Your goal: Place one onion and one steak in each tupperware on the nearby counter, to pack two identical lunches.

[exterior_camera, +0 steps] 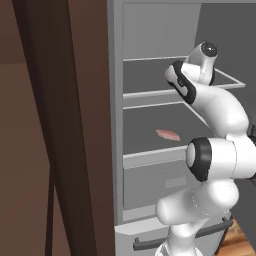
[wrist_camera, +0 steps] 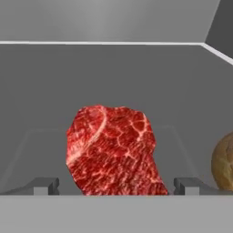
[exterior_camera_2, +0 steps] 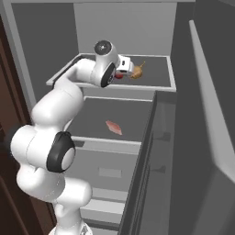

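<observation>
Reaching into an open fridge, the white arm [exterior_camera: 215, 145] climbs from the lower right of the left base view to the upper right, its hand over the upper shelf [exterior_camera: 150, 75]. At the far left of that view stands a dark brown cabinet panel [exterior_camera: 60, 125]. Right of it, on the lower shelf [exterior_camera: 150, 132] near the frame's centre, lies a flat pink steak slice [exterior_camera: 168, 134], apart from the arm.

In the right base view the arm rises from the lower left and its hand ends at upper centre, above the upper shelf. Just below the hand, a red steak [exterior_camera_2: 119, 75] peeks out, and a brownish onion [exterior_camera_2: 136, 71] sits next to it on that shelf. The pink slice lies on the lower shelf at mid-frame.

In the hand view, the marbled red steak [wrist_camera: 113, 150] fills the centre bottom, upright on the grey shelf. The gripper [wrist_camera: 116, 185] straddles it, jaws wide, with one light grey fingertip [wrist_camera: 45, 185] at lower left and the other at lower right, both clear of the meat. The onion [wrist_camera: 224, 168] shows at the right edge, beside the right fingertip.
</observation>
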{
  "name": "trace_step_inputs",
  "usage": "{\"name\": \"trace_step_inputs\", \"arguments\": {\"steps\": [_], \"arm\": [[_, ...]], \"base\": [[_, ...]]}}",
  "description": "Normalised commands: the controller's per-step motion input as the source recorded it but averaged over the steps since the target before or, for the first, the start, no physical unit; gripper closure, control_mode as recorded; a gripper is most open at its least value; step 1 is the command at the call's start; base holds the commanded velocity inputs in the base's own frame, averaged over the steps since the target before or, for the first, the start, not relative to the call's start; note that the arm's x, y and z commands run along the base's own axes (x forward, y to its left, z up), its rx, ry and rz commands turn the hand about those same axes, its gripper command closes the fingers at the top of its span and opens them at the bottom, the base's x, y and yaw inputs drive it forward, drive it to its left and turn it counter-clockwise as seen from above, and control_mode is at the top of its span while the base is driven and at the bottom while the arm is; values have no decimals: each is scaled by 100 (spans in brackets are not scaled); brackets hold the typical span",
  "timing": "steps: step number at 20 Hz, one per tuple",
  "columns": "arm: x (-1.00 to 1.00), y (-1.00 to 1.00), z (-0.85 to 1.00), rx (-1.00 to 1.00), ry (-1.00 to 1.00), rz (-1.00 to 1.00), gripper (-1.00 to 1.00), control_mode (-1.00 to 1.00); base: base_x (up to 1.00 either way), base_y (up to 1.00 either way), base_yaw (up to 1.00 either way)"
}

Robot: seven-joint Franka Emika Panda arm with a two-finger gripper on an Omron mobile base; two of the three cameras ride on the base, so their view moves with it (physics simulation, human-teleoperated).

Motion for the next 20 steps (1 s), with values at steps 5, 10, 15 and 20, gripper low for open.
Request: {"name": "trace_step_inputs", "arguments": {"steps": [5,10,15,20], "arm": [[30,0,-16,0,1,1,-100,-100],[11,0,-29,0,4,0,-100,-100],[-13,0,-67,0,16,0,-100,-100],[-5,0,-46,0,7,0,100,-100]], "base": [[0,0,0],[0,0,0],[0,0,0],[0,0,0]]}}
